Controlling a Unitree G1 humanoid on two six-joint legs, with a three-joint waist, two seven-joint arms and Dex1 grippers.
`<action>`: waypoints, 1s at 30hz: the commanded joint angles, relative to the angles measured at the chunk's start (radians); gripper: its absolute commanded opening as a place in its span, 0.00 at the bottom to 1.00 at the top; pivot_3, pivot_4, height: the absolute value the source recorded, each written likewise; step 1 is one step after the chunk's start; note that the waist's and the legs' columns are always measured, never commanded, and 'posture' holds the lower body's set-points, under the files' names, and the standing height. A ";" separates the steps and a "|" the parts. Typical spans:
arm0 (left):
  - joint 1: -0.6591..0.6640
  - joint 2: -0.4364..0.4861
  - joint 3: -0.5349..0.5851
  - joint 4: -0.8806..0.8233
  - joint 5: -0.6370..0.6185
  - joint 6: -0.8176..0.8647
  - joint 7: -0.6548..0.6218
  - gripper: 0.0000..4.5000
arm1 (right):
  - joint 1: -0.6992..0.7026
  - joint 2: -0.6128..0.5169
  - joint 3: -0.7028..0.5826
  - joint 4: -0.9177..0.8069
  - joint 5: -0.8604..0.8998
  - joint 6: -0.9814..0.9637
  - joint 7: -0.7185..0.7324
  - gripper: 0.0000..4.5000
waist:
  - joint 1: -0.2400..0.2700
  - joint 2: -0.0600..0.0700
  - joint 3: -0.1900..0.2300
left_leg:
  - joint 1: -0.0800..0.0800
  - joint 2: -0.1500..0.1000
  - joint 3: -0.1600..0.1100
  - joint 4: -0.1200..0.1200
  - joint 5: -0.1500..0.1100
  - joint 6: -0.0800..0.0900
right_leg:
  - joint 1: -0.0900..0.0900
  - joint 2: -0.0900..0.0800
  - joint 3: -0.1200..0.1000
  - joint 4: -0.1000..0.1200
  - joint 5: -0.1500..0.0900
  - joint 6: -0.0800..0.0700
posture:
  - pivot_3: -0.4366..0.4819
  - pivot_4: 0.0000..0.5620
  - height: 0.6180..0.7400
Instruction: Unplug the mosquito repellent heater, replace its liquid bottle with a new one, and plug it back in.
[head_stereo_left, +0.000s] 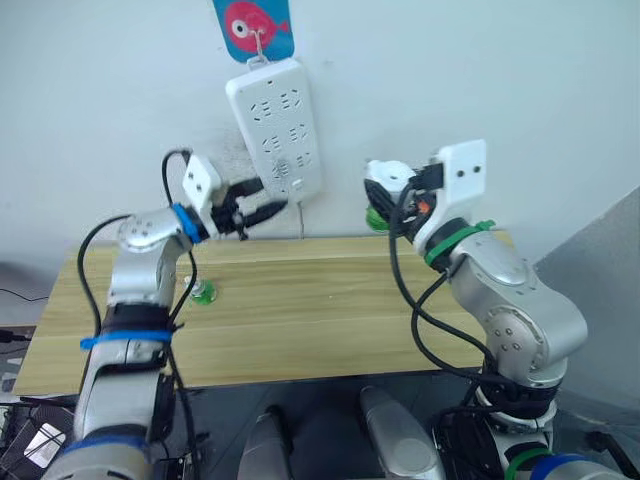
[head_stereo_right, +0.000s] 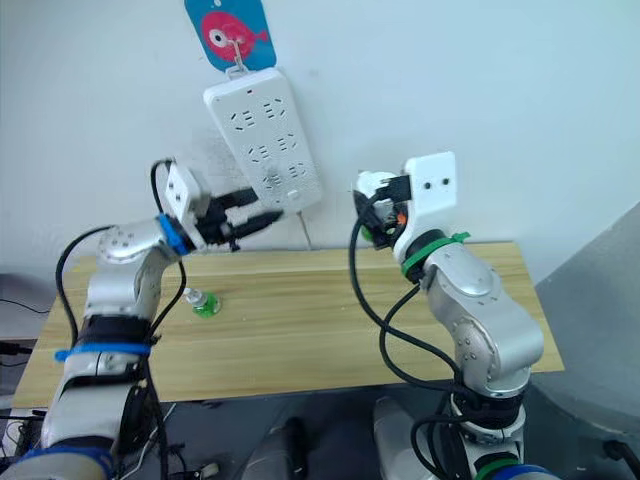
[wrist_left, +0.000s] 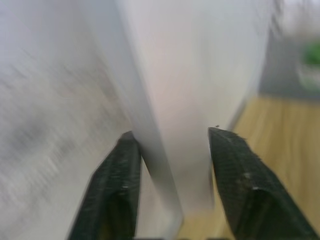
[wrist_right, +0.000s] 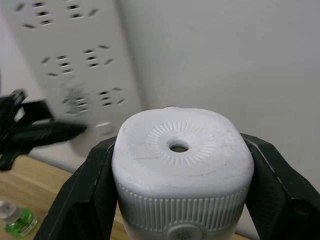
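On the light wooden surface (head_stereo_left: 330, 310), toward the robot's left, a tiny translucent green bottle with a small white cap (head_stereo_left: 201, 292) stands apart from both arms; it also shows in the right wrist view (wrist_right: 16, 220).

Above the far edge of the surface, the right pincer (wrist_right: 180, 170) is closed on the small white rounded plastic mosquito repellent heater (wrist_right: 182, 162): one black finger presses each side of its ribbed body, and its domed top with a small centre hole faces the wrist camera. In the head views the heater (head_stereo_left: 390, 180) is held in the air near the wall, with a bit of green (head_stereo_left: 377, 217) showing just below it, too hidden to tell more.

The left pincer (head_stereo_left: 262, 205) is raised at the lower end of the long white power strip (head_stereo_left: 277, 122), which hangs tilted on the white wall (head_stereo_left: 480, 70). Its fingers (wrist_left: 235, 175) stand moderately apart, one on each side of the strip's lower edge; contact cannot be told.

Above the strip, a blue hanger with a pink fish (head_stereo_left: 255, 25) sits on the wall.
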 joint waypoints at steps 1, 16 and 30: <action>0.131 0.012 0.003 -0.225 -0.036 0.051 0.022 0.76 | 0.003 0.029 -0.040 -0.069 0.048 -0.008 -0.005 0.66 | 0.002 0.000 0.001 | -0.001 0.000 0.000 -0.002 0.000 0.000 | -0.001 0.000 -0.001 0.000 0.000 -0.001 | 0.09 0.49 1.00; 0.308 -0.327 -0.165 -0.622 -0.013 0.031 0.349 1.00 | -0.005 0.324 -0.351 -0.094 0.380 0.142 -0.184 0.66 | 0.005 0.001 0.001 | -0.002 -0.001 0.007 0.005 0.001 0.001 | 0.002 -0.004 0.003 -0.003 -0.003 0.003 | 0.08 0.50 1.00; 0.269 -0.439 -0.246 -0.564 0.042 -0.055 0.447 1.00 | 0.041 0.235 -0.323 -0.009 0.949 -0.025 -0.584 0.66 | -0.036 0.001 0.001 | -0.002 -0.001 0.009 0.001 0.001 0.002 | 0.001 -0.002 0.005 -0.005 -0.004 0.004 | 0.07 0.50 1.00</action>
